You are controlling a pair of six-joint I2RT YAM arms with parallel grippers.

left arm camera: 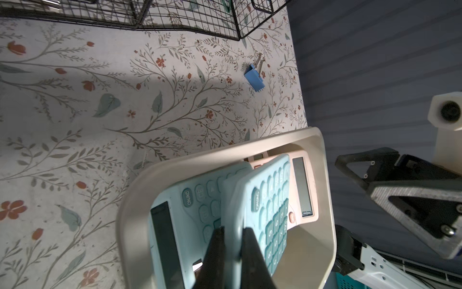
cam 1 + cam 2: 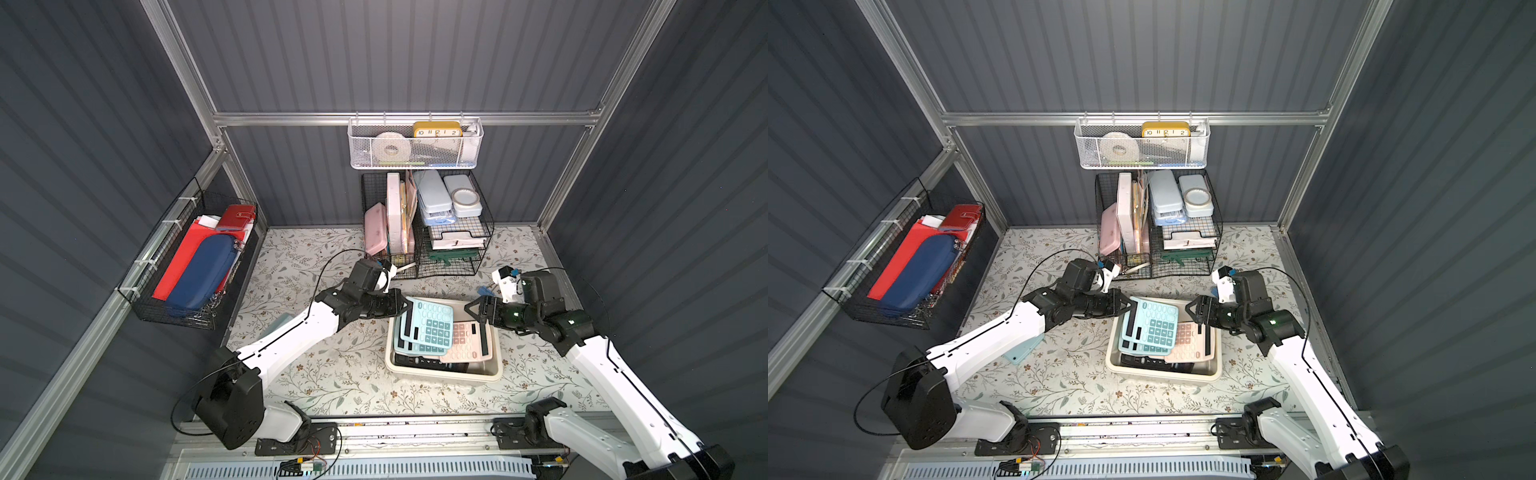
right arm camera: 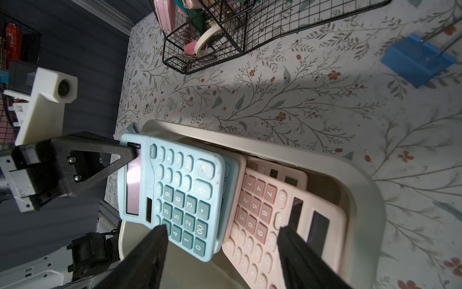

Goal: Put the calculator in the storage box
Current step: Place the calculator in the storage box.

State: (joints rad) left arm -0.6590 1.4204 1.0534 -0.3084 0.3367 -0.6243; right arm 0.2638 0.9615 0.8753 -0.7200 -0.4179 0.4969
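Note:
A light blue calculator (image 2: 432, 328) (image 2: 1154, 328) hangs tilted over the cream storage box (image 2: 449, 376) (image 2: 1163, 376). My left gripper (image 2: 409, 305) (image 1: 233, 229) is shut on the edge of its display end (image 3: 180, 190). Under it the box (image 1: 225, 152) (image 3: 275, 147) holds another blue calculator, pink ones (image 2: 465, 340) and a black one (image 2: 432, 365). My right gripper (image 2: 471, 311) (image 3: 221, 229) is open above the box's right side, over a pink calculator, with nothing between its fingers.
A blue binder clip (image 2: 484, 289) (image 3: 417, 61) lies on the flowered table behind the box. A black wire-grid organizer (image 2: 428, 232) stands at the back, under a white mesh basket (image 2: 415, 143). A black wire basket (image 2: 195, 266) hangs on the left wall. A light blue flat thing (image 2: 1023, 351) lies under the left arm.

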